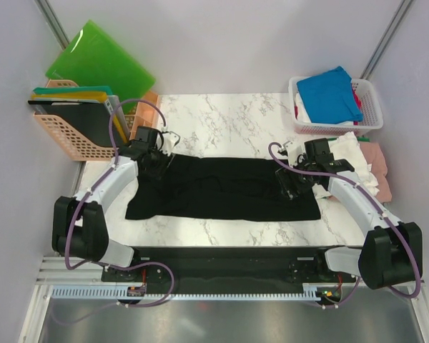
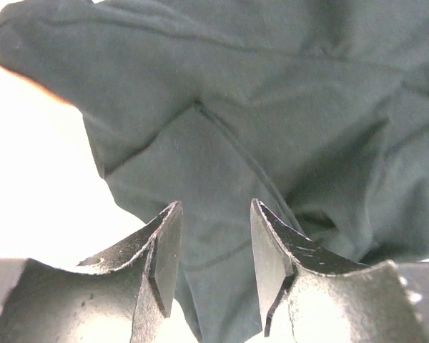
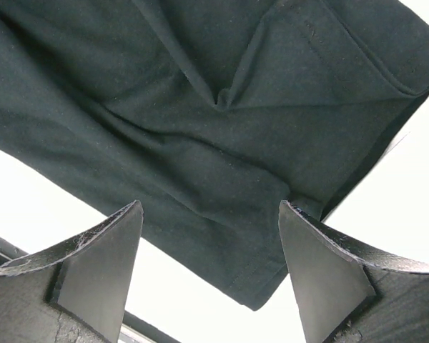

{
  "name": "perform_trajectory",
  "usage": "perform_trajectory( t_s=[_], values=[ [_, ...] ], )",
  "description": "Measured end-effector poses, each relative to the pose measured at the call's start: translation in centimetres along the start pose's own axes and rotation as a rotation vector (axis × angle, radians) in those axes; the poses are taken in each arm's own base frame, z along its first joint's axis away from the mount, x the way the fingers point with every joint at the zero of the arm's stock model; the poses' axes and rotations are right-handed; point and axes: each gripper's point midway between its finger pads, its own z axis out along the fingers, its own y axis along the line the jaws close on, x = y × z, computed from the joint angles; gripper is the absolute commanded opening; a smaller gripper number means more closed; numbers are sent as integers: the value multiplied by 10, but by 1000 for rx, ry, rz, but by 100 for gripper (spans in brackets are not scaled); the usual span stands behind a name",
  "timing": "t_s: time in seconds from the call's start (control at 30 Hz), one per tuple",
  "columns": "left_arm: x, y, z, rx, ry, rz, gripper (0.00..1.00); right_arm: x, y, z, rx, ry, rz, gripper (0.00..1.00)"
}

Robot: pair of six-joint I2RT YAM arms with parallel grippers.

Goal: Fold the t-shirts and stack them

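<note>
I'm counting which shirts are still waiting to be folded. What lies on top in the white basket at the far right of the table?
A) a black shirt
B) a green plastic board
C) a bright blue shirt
C: a bright blue shirt sits on top in the white basket, while the black shirt lies spread on the table.

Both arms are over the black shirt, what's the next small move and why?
Probably lower the left gripper and close its fingers on the black t-shirt: they stand partly open above it, gripping nothing, and the shirt lies spread long across the table.
</note>
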Motion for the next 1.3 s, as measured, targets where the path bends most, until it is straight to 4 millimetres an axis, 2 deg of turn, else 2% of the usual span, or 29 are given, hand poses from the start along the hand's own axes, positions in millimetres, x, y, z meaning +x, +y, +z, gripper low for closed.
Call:
perform_trajectory(
  t_s=[0.13, 0.23, 0.43, 0.53, 0.83, 0.9, 1.1, 1.17, 1.2, 1.3],
  values=[
    [3, -2, -16, -4, -15, 0, 52, -1, 0, 0, 0, -4, -1, 84],
    [6, -4, -16, 7, -9, 0, 54, -3, 0, 2, -6, -12, 0, 84],
    [12, -10, 13, 62, 70, -4, 55, -2, 2, 5, -17, -7, 7, 84],
    [7, -9, 25, 74, 88, -5, 55, -3, 1, 4, -15, -10, 6, 84],
    [-26, 4, 41, 59, 47, -3, 53, -4, 1, 1, -8, -20, 3, 84],
    [-25, 4, 44, 62, 54, -3, 49, -4, 1, 1, -8, -20, 3, 84],
    [-18, 2, 52, 71, 83, -4, 49, -3, 0, 1, -1, -17, 3, 84],
    [-17, 1, 53, 72, 86, -4, 45, -3, 0, 1, -1, -17, 3, 84],
    [-17, 1, 53, 72, 86, -4, 38, -3, 0, 1, -1, -17, 3, 84],
    [-17, 1, 53, 73, 86, -1, 28, -3, 0, 1, 1, -17, 3, 84]
  ],
)
